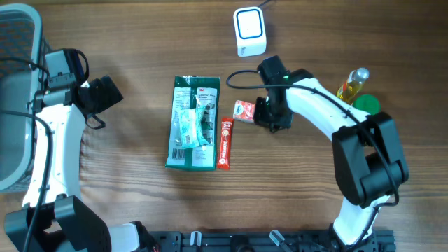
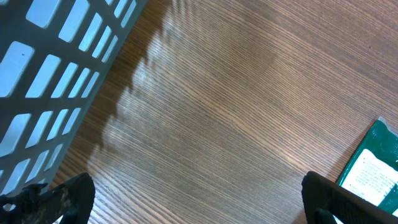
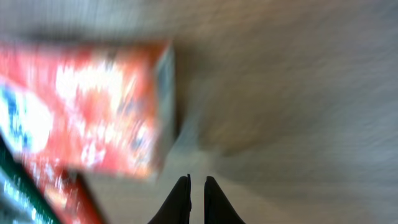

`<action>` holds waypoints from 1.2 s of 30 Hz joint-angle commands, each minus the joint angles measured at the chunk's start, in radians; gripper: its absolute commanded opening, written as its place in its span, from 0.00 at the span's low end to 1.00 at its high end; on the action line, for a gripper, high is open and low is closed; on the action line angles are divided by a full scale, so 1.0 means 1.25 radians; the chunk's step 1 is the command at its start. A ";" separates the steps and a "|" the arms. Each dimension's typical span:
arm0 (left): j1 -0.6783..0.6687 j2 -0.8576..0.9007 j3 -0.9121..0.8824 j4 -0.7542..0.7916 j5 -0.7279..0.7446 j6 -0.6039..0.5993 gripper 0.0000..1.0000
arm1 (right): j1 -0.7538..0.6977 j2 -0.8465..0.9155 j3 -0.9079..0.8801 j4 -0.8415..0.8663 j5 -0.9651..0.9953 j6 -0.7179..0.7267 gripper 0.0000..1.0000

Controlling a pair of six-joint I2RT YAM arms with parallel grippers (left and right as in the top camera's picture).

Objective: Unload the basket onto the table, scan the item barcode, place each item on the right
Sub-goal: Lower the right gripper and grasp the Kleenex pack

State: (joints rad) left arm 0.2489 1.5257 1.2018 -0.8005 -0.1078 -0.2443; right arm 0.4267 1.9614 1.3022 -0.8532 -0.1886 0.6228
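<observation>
— Where do we find the small red foil packet (image 1: 244, 110)?
— Flat on the wooden table (image 1: 140, 203), just beside the right gripper (image 3: 197, 178), between it and the green plastic pack (image 1: 194, 122).
— And the grip?
— We see its black fingers pinched nearly together on nothing. The left gripper (image 1: 105, 94) hangs spread wide, well apart.

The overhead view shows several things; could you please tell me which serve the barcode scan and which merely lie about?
For the job: white scanner; small red packet, likely, beside the shut right gripper.
Lying about: green package; red stick sachet; yellow bottle; grey basket.
</observation>
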 commanded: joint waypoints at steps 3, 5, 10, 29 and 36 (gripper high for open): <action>0.004 -0.006 0.007 0.002 -0.002 0.010 1.00 | 0.070 -0.021 0.009 0.013 -0.002 -0.013 0.13; 0.004 -0.006 0.007 0.002 -0.002 0.010 1.00 | 0.086 -0.021 0.009 0.038 0.038 -0.013 0.18; 0.004 -0.006 0.007 0.002 -0.002 0.010 1.00 | 0.095 -0.016 0.009 0.078 0.137 0.028 0.18; 0.004 -0.006 0.007 0.002 -0.002 0.010 1.00 | 0.096 -0.016 0.009 0.089 0.151 0.028 0.19; 0.004 -0.006 0.007 0.002 -0.002 0.010 1.00 | 0.096 -0.016 -0.030 0.139 0.154 0.028 0.19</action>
State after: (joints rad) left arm 0.2489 1.5257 1.2018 -0.8005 -0.1078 -0.2443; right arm 0.5446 1.9614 1.3003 -0.7177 -0.0174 0.6434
